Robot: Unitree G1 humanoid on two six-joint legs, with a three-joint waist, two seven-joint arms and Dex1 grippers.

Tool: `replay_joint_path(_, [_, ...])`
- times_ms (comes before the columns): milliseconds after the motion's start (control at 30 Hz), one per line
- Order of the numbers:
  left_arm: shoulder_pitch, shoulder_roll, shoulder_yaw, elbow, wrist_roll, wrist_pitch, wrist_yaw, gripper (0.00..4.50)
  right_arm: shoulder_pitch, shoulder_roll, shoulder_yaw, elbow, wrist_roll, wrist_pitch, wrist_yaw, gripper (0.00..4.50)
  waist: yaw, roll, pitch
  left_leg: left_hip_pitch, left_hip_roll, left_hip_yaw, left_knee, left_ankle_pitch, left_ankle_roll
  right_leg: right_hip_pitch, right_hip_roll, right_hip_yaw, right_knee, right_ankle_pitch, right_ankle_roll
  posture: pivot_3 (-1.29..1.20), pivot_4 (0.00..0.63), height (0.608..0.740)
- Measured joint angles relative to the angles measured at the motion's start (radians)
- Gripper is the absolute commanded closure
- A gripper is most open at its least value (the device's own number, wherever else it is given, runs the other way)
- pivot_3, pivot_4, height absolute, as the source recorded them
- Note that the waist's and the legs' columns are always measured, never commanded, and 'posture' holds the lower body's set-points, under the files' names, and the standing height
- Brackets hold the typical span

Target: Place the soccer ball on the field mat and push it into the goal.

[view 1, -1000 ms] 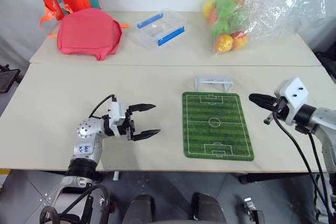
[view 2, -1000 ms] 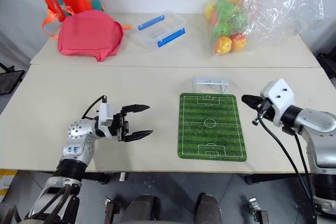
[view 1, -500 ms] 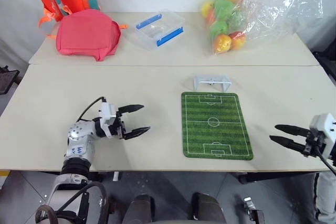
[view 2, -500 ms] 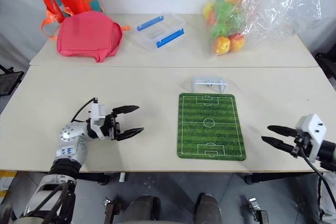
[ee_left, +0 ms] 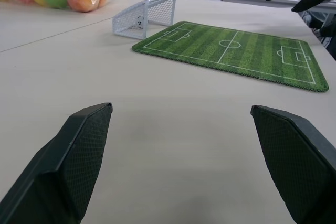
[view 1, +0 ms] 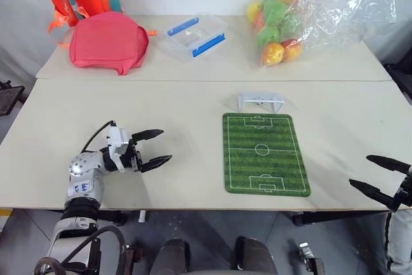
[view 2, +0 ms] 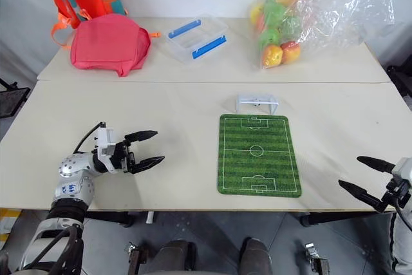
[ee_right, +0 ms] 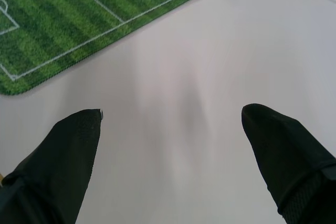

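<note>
Your left claw (view 1: pixel 156 148) sat spread, empty, over the tabletop (view 1: pixel 193 120); field mat (view 1: pixel 264 154) ahead of it, soccer ball (ee_left: pixel 139 22) inside the goal (view 1: pixel 261 101) beyond. Right claw (view 1: pixel 377 174) also spread, empty, mat ahead.

Green striped field mat (view 1: pixel 265 154); white goal (view 1: pixel 261 102); black-patched soccer ball (ee_left: pixel 139 22).
</note>
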Motion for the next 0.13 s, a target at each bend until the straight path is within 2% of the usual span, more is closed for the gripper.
replay_joint_path(133, [-0.028, -0.001, 0.000, -0.001, 0.000, 0.022, 0.001, 0.00, 0.024, 0.007, 0.000, -0.057, 0.002, 0.006, -0.018, 0.04, 0.001, 0.000, 0.000, 0.000, 0.000, 0.000, 0.000, 0.000, 0.000, 0.000, 0.000, 0.000, 0.000, 0.000, 0.000, 0.00, 0.150, 0.740])
